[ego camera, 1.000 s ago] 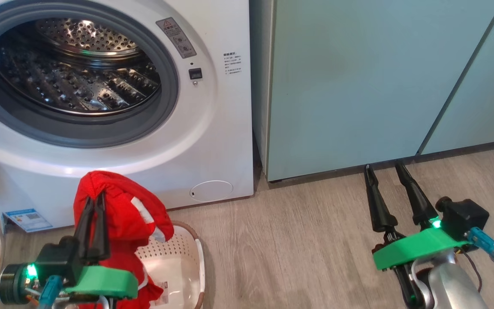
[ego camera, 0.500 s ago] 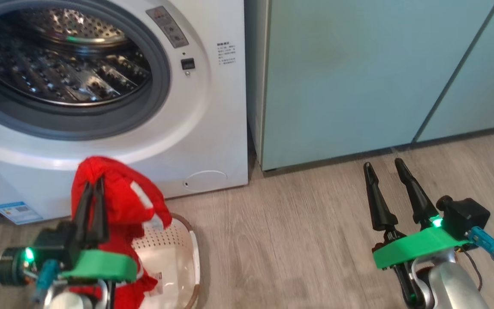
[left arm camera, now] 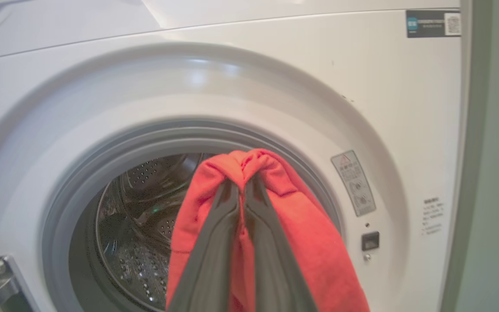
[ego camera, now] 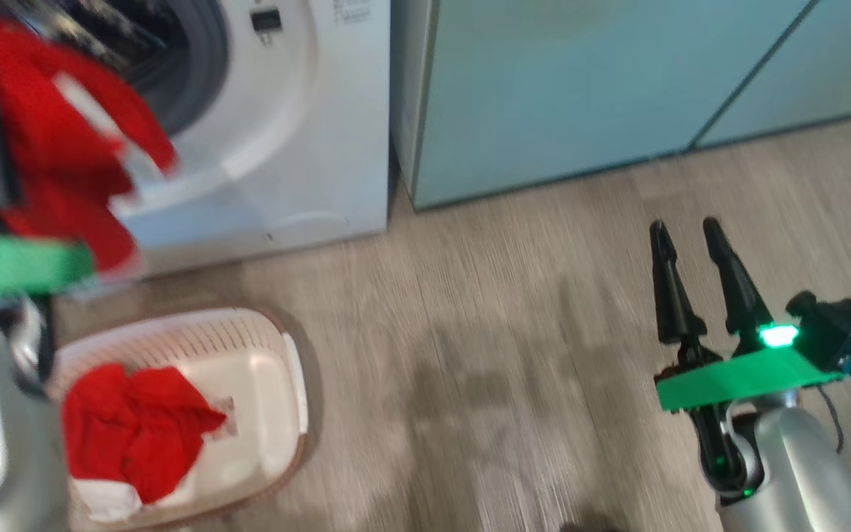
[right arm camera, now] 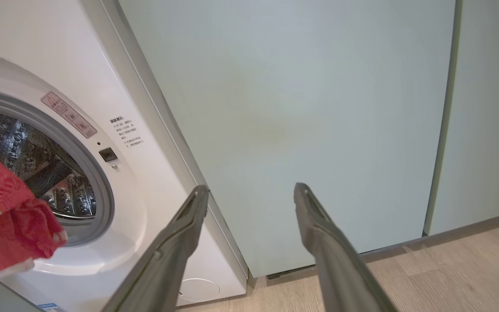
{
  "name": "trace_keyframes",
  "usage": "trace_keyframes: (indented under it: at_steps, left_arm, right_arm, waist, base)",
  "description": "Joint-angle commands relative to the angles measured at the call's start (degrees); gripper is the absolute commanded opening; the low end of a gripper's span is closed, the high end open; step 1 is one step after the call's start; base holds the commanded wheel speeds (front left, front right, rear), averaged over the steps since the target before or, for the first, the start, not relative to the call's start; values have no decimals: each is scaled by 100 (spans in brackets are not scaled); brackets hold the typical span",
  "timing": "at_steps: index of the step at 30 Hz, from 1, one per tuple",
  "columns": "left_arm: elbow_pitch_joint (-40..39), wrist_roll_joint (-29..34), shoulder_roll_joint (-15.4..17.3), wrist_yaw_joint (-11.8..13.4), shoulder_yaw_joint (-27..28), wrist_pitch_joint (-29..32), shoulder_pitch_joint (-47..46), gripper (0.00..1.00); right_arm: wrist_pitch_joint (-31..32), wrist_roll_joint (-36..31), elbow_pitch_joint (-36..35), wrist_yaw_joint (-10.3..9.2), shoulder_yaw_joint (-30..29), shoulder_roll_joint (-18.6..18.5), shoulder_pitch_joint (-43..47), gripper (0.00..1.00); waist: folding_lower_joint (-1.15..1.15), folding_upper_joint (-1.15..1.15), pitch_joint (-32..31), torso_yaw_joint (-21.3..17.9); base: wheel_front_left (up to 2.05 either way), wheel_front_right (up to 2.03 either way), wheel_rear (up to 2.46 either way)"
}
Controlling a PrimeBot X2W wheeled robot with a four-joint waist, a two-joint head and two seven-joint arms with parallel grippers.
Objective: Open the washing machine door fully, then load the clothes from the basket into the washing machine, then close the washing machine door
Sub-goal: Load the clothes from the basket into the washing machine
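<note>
Lifted clear of the basket [ego camera: 289, 355] since a second ago, left gripper [left arm camera: 243, 182] clamped on a red garment [left arm camera: 306, 229], washing machine [left arm camera: 275, 95] drum open just beyond its tips; right gripper [ego camera: 684, 224] spread, idle; more red clothes [ego camera: 137, 436] below in basket, then door to close.

The head view swings down and right, and the washing machine [ego camera: 307, 148] slides into the upper left of the frame. The left claw [left arm camera: 243, 185] hoists its red garment [left arm camera: 314, 247] off the basket [ego camera: 289, 384], from lower left to upper left. The remaining clothes [ego camera: 137, 436] in the basket come into sight.
</note>
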Motion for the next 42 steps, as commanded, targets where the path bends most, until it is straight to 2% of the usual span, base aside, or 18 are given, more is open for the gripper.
trace_keyframes:
  at_steps: [1, 8, 17, 27, 31, 35, 36, 40, 42]
  left_arm:
    - [-127, 69, 270, -18, 235, -72, -480, 0]
    - [382, -36, 529, 21, 553, -72, -1608, 0]
    - [1273, -32, 978, -128, 759, -72, -2912, 0]
    - [2501, 320, 1760, -372, 217, -72, -4701, 0]
    - [2984, 634, 2101, -420, -194, -72, -5365, 0]
    - [3246, 825, 2308, -485, -633, -72, -6009, 0]
    - [3249, 809, 2325, -481, -673, -72, -6191, 0]
    - [3151, 684, 2292, -159, -633, -72, -6656, 0]
    - [3230, 684, 2296, -133, -728, -72, -6617, 0]
  right_arm:
    - [-37, -25, -220, 0, 146, -10, -187, 100]
    - [-37, 25, -366, 0, 285, -10, -431, 100]
    - [-37, 210, -563, 0, 423, -10, -752, 100]
    - [-37, 483, -702, 0, 721, -10, -976, 100]
    - [-37, 569, -726, 0, 866, -10, -1033, 100]
    - [-37, 693, -779, 0, 987, -10, -1071, 100]
    - [-37, 723, -785, 0, 1007, -10, -1071, 100]
    - [-37, 774, -757, 0, 1103, -10, -1075, 100]
    - [-37, 777, -732, 0, 1128, -10, -1080, 100]
  waist:
    - [0, 0, 531, -172]
    - [0, 0, 1338, -354]
    - [0, 0, 2286, -579]
    - [0, 0, 3076, -810]
    - [0, 0, 3244, -848]
    - [0, 0, 3320, -928]
    - [0, 0, 3337, -945]
    - [0, 0, 3388, -973]
    - [0, 0, 3378, -981]
  base:
    - [0, 0, 0]
    - [0, 0, 0]
    - [0, 0, 0]
    - [0, 0, 0]
    - [0, 0, 0]
    - [0, 0, 0]
    - [0, 0, 0]
    - [0, 0, 0]
    - [0, 0, 0]
